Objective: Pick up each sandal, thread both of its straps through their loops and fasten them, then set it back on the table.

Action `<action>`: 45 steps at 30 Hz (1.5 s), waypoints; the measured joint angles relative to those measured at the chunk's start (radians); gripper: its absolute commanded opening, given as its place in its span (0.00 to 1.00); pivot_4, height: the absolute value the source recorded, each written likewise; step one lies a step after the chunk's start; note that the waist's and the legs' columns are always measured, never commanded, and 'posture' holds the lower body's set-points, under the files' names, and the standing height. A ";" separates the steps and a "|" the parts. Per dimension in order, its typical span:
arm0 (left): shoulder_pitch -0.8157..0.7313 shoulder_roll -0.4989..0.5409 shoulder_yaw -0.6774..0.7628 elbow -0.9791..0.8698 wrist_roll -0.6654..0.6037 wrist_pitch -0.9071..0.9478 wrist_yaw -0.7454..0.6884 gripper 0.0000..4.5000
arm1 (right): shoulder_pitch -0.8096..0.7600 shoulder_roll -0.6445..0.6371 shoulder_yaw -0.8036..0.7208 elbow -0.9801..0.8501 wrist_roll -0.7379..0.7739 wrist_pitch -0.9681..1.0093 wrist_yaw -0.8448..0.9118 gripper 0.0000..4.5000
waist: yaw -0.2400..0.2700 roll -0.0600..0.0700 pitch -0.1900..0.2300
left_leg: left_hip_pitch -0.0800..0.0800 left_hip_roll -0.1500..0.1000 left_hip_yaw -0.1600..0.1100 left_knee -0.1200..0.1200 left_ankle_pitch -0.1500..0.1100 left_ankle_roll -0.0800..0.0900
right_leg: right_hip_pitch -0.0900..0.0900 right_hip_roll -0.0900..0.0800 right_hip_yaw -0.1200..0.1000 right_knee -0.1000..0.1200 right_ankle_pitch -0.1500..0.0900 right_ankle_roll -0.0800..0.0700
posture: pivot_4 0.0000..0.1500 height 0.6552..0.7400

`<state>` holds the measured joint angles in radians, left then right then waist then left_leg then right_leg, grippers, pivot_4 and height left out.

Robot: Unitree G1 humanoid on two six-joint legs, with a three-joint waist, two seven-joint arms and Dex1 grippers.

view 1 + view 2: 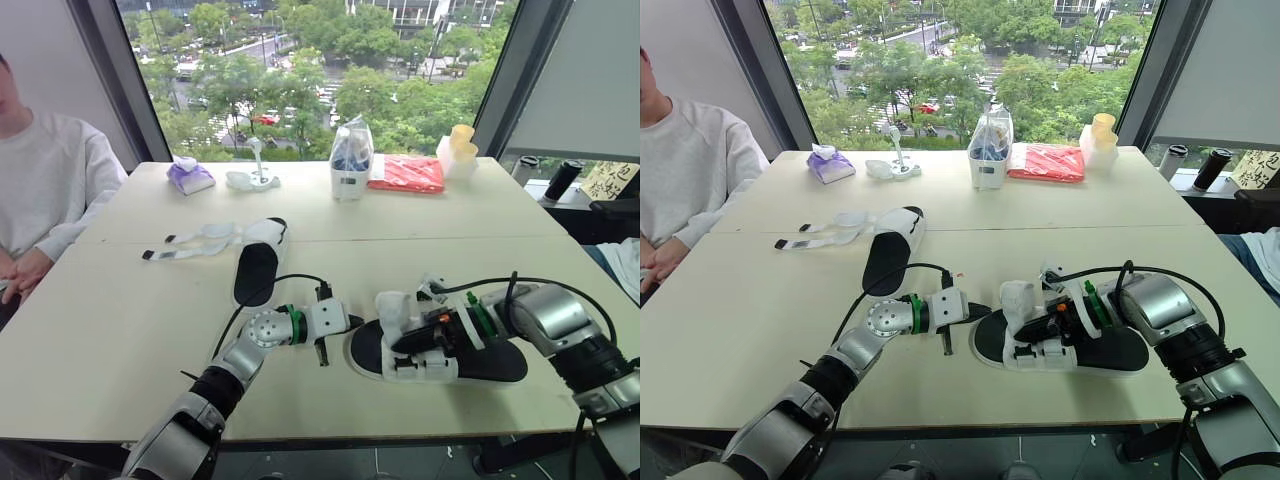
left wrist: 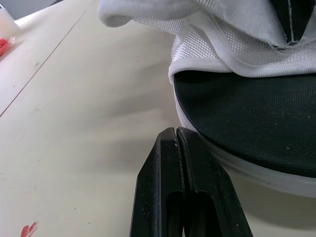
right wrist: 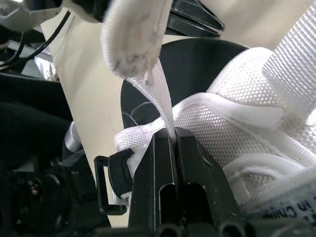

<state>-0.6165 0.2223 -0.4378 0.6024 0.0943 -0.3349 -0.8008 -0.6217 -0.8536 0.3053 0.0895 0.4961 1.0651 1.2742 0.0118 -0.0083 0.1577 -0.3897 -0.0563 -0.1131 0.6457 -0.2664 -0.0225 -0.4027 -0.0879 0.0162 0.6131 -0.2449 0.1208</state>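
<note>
— White mesh over a black sole: that is the near sandal [image 1: 497,362], yes? Where does it lie?

— Flat on the table [image 1: 100,330], just in front of the robot. Its long axis runs from the robot's left to its right, and the end with the straps points toward the left arm.

— And the right gripper [image 3: 175,134]?

— It reaches along the sandal from the right side. Its fingers are clenched on a thin white strap [image 3: 161,96], which rises away from the tips. A black plastic loop [image 3: 98,183] sits just beside those fingers, lower on the sandal's side. I judge that the strap end must go there.

— The left gripper [image 2: 176,132] helps?

— Not yet, I think. Its fingers are pressed together with nothing between them, and the tip rests low over the table, just beside the sandal's rim at the strap end. It is the nearer arm to the loose end, so it could receive the strap after the loop.

— The far sandal [image 1: 257,268]?

— It lies well apart, toward the person [image 1: 45,180], with its straps spread open on the table.
</note>
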 measured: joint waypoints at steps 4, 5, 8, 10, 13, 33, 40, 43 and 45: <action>-0.006 -0.001 0.000 0.003 0.000 0.000 -0.003 0.00 | 0.036 -0.014 -0.030 -0.044 0.033 0.014 0.019 0.00 | 0.000 0.000 0.000 | 0.000 0.000 0.000 0.000 0.000 0.000 | 0.000 0.000 0.000 0.000 0.000 0.000 | 1.00 1.00; -0.007 -0.001 0.000 0.004 0.001 0.001 -0.003 0.00 | 0.046 -0.013 -0.042 -0.053 0.046 0.024 0.021 0.00 | 0.000 0.000 0.000 | 0.000 0.000 0.000 0.000 0.000 0.000 | 0.000 0.000 0.000 0.000 0.000 0.000 | 1.00 1.00; -0.008 -0.001 0.000 0.006 0.001 0.001 -0.004 0.00 | 0.064 -0.009 -0.072 -0.071 0.082 0.056 0.020 0.00 | -0.001 0.000 0.000 | 0.000 0.000 0.000 0.000 0.000 0.000 | 0.000 0.000 0.000 0.000 0.000 0.000 | 1.00 1.00; -0.008 -0.001 0.001 0.006 0.001 0.001 -0.005 0.00 | 0.064 0.002 -0.096 -0.075 0.101 0.079 0.010 0.00 | -0.001 0.001 0.000 | 0.000 0.000 0.000 0.000 0.000 0.000 | 0.000 0.000 0.000 0.000 0.000 0.000 | 1.00 1.00; -0.003 -0.001 0.002 0.003 0.001 0.006 -0.009 0.00 | 0.064 0.011 -0.110 -0.084 0.115 0.091 -0.011 0.00 | -0.001 0.001 0.000 | 0.000 0.000 0.000 0.000 0.000 0.000 | 0.000 0.000 0.000 0.000 0.000 0.000 | 1.00 1.00; 0.194 0.129 0.067 -0.541 -0.291 0.653 -0.258 0.98 | 0.060 0.017 -0.129 -0.077 0.116 0.085 -0.042 0.00 | -0.020 0.004 0.013 | -0.004 -0.001 0.001 -0.002 0.000 0.000 | -0.005 -0.002 0.001 0.001 0.000 0.000 | 1.00 1.00; 0.159 0.161 0.102 -0.588 -0.337 0.730 -0.285 0.94 | 0.067 0.016 -0.138 -0.085 0.116 0.085 -0.052 0.00 | -0.020 0.004 0.018 | -0.005 -0.001 0.001 -0.002 0.000 0.000 | -0.006 -0.002 0.001 0.001 0.000 0.000 | 1.00 1.00; 0.141 0.157 0.117 -0.668 -0.388 0.766 -0.289 0.68 | 0.068 0.021 -0.138 -0.085 0.115 0.082 -0.062 0.00 | -0.020 0.004 0.018 | -0.005 -0.001 0.001 -0.001 0.000 0.000 | -0.006 -0.002 0.001 0.001 0.000 0.000 | 1.00 1.00; 0.140 0.155 0.117 -0.687 -0.392 0.771 -0.286 0.47 | 0.067 0.032 -0.138 -0.082 0.114 0.078 -0.072 0.00 | -0.022 0.004 0.018 | -0.005 -0.001 0.001 -0.001 0.000 0.000 | -0.006 -0.002 0.001 0.001 0.000 0.000 | 1.00 1.00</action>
<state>-0.4763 0.3776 -0.3211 -0.0844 -0.2977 0.4363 -1.0869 -0.5543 -0.8211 0.1673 0.0079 0.6105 1.1429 1.2026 -0.0105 -0.0048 0.1757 -0.3950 -0.0573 -0.1116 0.6447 -0.2663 -0.0227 -0.4087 -0.0900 0.0172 0.6140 -0.2450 0.1209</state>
